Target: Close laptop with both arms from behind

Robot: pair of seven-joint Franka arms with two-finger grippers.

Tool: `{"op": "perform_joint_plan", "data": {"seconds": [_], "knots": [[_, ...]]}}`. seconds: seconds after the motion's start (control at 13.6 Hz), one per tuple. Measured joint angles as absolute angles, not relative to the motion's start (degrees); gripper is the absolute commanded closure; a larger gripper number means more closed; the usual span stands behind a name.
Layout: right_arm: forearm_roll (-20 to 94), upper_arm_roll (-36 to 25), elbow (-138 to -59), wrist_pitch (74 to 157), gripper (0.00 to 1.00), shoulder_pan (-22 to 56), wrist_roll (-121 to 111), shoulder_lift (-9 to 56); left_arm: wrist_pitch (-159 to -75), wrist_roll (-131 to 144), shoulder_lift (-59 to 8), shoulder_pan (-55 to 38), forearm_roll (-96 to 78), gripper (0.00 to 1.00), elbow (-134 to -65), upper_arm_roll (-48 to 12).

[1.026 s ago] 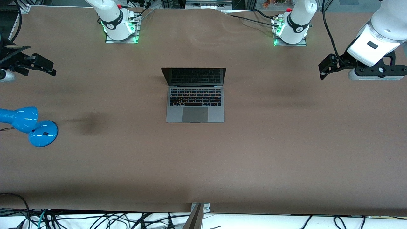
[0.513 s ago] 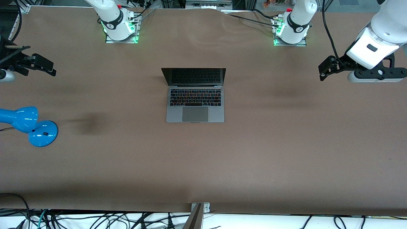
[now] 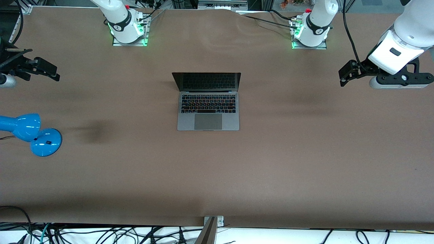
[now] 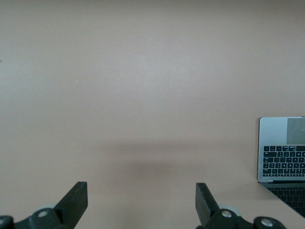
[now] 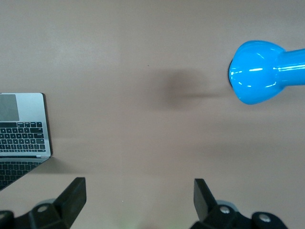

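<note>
The laptop (image 3: 208, 101) sits open in the middle of the bench (image 3: 305, 162), flat part down, w/ its screen standing up on the side toward the robot bases. The keys are black and the screen is dark. The touch pad is on the part nearer the front camera. Nothing touches the laptop.

The left hand (image 3: 346, 73) is up in the air over the bench at the left arm's end, well apart from the laptop. In the left wrist view the left hand (image 4: 141, 202) has its two black fingers (image 4: 76, 200) spread wide w/ only bare bench between them. It holds nothing. One corner of the laptop (image 4: 285, 162) shows at the edge of that view.

The right hand (image 3: 40, 69) is up over the bench at the right arm's end, also well apart from the laptop. In the right wrist view the right hand (image 5: 139, 200) is spread wide too, fingers (image 5: 74, 198) apart, w/ nothing in it. That view shows a bit of the laptop (image 5: 24, 129) and the round head of a blue lamp (image 5: 259, 71).

The blue lamp (image 3: 30, 134) rests on the bench at the right arm's end, nearer the front camera than the right hand.
</note>
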State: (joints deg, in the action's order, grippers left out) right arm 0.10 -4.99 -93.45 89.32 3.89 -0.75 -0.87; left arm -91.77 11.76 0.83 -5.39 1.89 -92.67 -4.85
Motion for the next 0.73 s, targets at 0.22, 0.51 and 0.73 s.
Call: {"op": "perform_joint_plan", "data": {"seconds": [0.22, 0.51, 0.73], "knots": [[0.1, -5.0, -93.4, 89.3, 0.00, 3.9, -0.8, -0.9, -90.7, 12.1, 0.8, -5.4, 1.9, 0.00, -92.6, -4.9], [0.1, -5.0, -93.4, 89.3, 0.00, 3.9, -0.8, -0.9, -89.6, 12.1, 0.3, -5.9, 1.9, 0.00, -92.6, -5.7], [0.1, -5.0, -93.4, 89.3, 0.00, 3.9, -0.8, -0.9, -89.6, 12.2, -0.6, -6.4, 1.9, 0.00, -92.6, -6.3]]}}
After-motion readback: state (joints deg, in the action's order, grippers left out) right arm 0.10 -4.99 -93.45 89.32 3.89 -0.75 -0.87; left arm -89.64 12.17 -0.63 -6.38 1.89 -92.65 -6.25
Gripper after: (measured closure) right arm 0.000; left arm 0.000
